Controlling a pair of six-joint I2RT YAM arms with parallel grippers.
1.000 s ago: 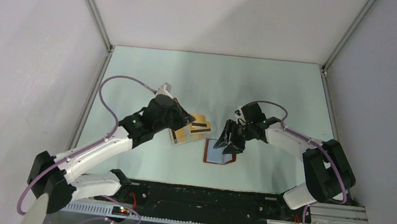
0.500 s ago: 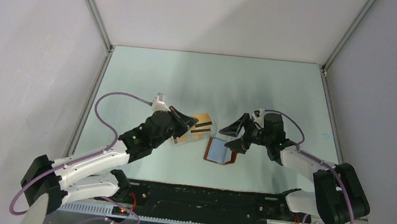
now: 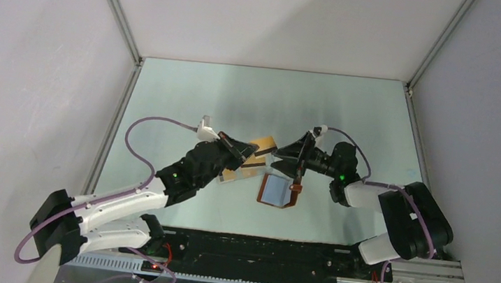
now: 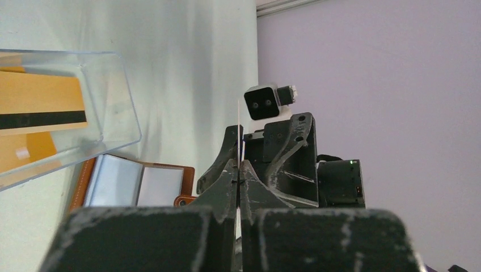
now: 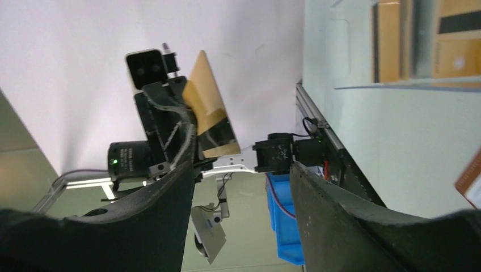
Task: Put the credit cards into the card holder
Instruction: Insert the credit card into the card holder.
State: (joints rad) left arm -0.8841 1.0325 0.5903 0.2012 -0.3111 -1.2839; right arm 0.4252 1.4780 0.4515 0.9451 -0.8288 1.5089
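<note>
My left gripper (image 3: 241, 152) is shut on the edge of an orange-gold credit card (image 3: 266, 143) with a dark stripe and holds it raised above the table. In the left wrist view the gripper (image 4: 239, 165) shows the card edge-on (image 4: 239, 127). My right gripper (image 3: 287, 157) is open and empty, facing the held card from the right. In the right wrist view (image 5: 241, 177) the card (image 5: 207, 107) stands beyond the jaws. The brown card holder (image 3: 277, 191) lies open on the table below the grippers, grey-blue pockets up (image 4: 136, 184).
A clear plastic box (image 3: 243, 170) with more orange cards (image 4: 39, 107) lies left of the card holder, under the left gripper. It also shows in the right wrist view (image 5: 420, 42). Grey walls enclose the table on three sides.
The left gripper has lifted the card up and toward the right. The right gripper has left the card holder, risen, and turned left to face the card with its jaws open.
</note>
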